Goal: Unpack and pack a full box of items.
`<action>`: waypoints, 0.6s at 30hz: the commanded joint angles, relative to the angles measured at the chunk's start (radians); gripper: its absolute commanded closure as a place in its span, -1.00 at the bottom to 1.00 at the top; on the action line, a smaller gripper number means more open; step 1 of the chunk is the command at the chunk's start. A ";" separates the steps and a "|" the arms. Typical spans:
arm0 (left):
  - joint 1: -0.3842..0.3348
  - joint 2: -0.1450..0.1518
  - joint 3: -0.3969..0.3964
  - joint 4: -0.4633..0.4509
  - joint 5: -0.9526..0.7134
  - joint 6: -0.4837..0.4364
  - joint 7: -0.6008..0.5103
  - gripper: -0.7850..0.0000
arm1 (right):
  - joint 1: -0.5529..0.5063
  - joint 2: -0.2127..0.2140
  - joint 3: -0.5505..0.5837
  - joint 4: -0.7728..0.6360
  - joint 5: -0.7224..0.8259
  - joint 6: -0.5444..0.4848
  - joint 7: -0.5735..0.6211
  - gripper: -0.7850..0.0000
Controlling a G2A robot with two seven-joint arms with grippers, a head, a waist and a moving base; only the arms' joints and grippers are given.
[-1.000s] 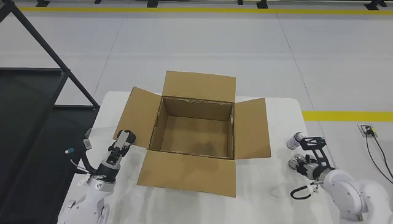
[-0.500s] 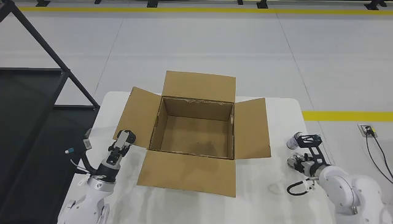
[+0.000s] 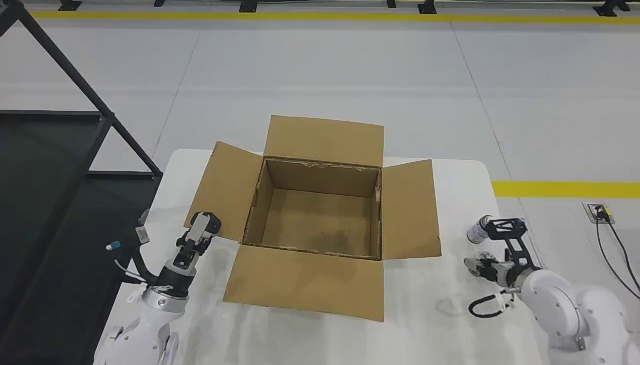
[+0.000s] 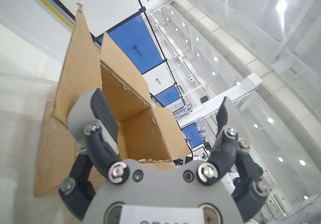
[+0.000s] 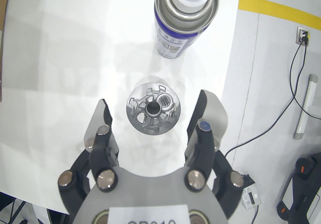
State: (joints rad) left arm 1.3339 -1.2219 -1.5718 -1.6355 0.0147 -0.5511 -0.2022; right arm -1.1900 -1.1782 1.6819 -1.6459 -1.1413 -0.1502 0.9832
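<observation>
Spray can (image 5: 184,13) beside metal part (image 5: 153,109)

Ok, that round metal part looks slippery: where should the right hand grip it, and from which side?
Probably across its round outer rim, straight down from above. The metal part sits with its bore facing up, and the open right hand has a finger on either side of the rim. The spray can stands apart beyond it.

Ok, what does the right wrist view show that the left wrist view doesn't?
Right wrist, not left: an upright spray can and a round metal part framed by the open right hand. Left wrist, not right: the open left hand and the inside of the cardboard box. Both: the white table and some box cardboard.
</observation>
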 commanded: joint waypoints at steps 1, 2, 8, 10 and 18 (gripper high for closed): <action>0.000 0.000 0.000 0.000 0.000 0.000 0.000 -1.00 | -0.013 0.001 0.014 -0.027 0.043 -0.017 -0.024 -1.00; 0.000 0.000 0.000 0.000 0.000 0.000 0.000 -1.00 | -0.022 0.002 0.027 -0.045 0.070 -0.026 -0.041 -1.00; 0.000 0.000 0.000 0.000 0.000 0.000 0.000 -1.00 | -0.086 0.005 0.107 -0.170 0.292 -0.121 -0.167 -1.00; 0.000 0.000 0.000 0.000 0.000 0.000 0.000 -1.00 | -0.100 0.005 0.128 -0.198 0.395 -0.158 -0.207 -1.00; 0.000 0.000 0.000 0.000 0.000 0.000 0.000 -1.00 | -0.109 0.006 0.141 -0.204 0.661 -0.249 -0.197 -1.00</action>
State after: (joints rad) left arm 1.3339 -1.2219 -1.5718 -1.6355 0.0147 -0.5511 -0.2022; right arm -1.2991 -1.1721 1.8231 -1.8491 -0.3813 -0.4004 0.7878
